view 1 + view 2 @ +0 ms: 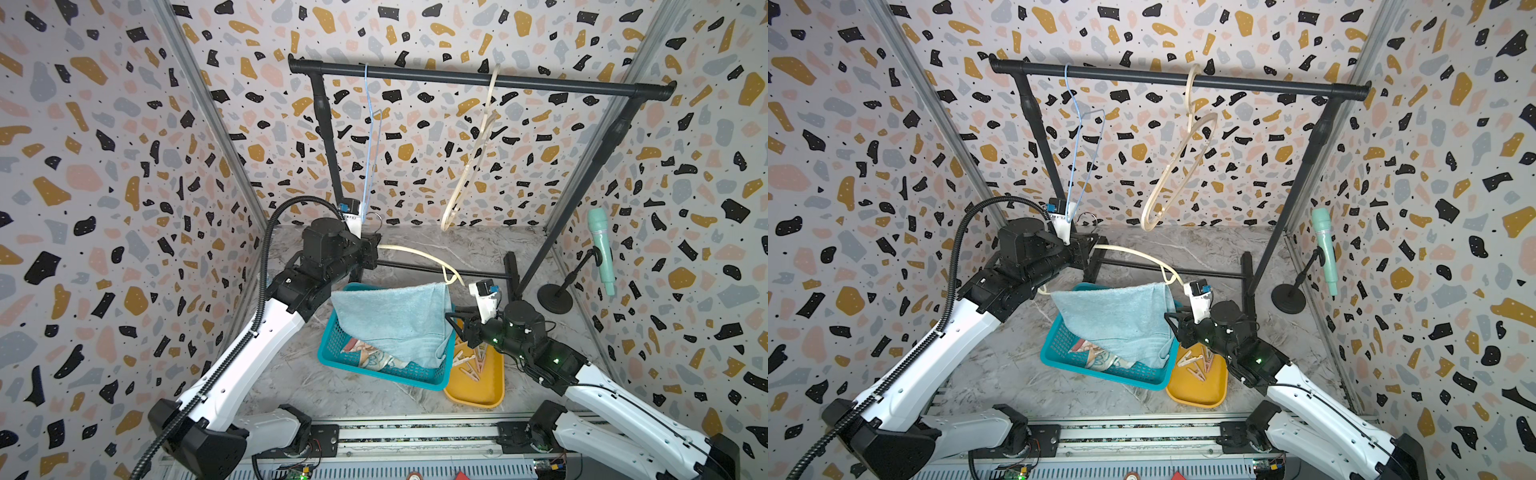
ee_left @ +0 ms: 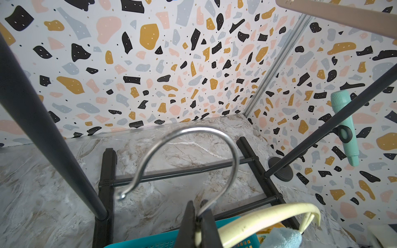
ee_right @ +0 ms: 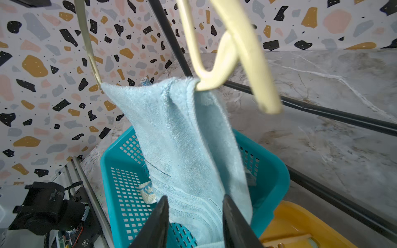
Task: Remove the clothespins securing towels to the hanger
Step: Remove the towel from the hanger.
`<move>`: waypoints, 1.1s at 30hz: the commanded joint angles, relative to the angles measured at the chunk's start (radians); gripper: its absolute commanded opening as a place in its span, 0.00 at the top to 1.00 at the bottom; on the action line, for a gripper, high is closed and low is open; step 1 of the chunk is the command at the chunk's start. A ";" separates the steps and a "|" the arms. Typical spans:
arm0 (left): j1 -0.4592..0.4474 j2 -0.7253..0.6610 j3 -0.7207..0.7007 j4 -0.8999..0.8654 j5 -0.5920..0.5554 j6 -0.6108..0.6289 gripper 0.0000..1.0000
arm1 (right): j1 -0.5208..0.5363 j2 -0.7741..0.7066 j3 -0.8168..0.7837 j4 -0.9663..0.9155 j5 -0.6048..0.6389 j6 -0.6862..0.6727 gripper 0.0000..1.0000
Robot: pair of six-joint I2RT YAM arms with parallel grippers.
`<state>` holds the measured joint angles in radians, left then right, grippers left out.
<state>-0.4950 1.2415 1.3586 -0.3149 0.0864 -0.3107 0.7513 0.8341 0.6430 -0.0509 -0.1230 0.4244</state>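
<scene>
**Clothespins off and in the tray; last towel to come off the hanger**

The clothespins (image 1: 468, 362) lie in a loose heap in the yellow tray (image 1: 473, 400), near and to the right, just beside the teal basket (image 1: 376, 373). We see none clipped to any cloth in these views.

The left gripper (image 2: 198, 214) is clamped tight on the metal hook (image 2: 193, 128) of a cream plastic hanger (image 1: 419, 254) and holds it roughly level above the far edge of the basket. The light-blue terry towel (image 1: 390, 316) is draped over the hanger's bar, and its lower end trails down into the basket. There it partly covers a patterned cloth (image 1: 370, 354) that already lies inside.

The right gripper (image 3: 194, 200) reaches in from the right. Its jaws stand partway apart, one on each side of the towel's lower length. We cannot tell whether the pads press the fabric yet.

We judge that the unpinning is done, and that the step in hand is freeing this last towel. The next move calls for the right jaws to close firmly on the terry and draw it down and off the bar. The left arm should meanwhile keep the hanger steady and clear of the basket rim. The towel's fold could snag on the hanger's small notch hook, so the pull is best made along the bar, not straight against it.

On the black rack (image 1: 478, 79) at the far side hang a blue wire hanger (image 1: 368, 145) and a second cream hanger (image 1: 469, 166), both bare.
</scene>
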 commanded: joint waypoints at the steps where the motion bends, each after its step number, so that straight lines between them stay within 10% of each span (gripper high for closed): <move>1: -0.004 -0.013 0.043 0.049 -0.007 -0.010 1.00 | 0.013 0.020 0.038 0.056 -0.002 -0.022 0.59; 33: -0.004 -0.021 0.049 0.053 0.006 -0.014 1.00 | 0.013 0.203 0.063 0.292 -0.011 -0.042 0.63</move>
<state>-0.4950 1.2415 1.3590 -0.3210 0.0875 -0.3119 0.7616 1.0348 0.6636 0.1970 -0.1055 0.3805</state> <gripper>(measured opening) 0.059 0.373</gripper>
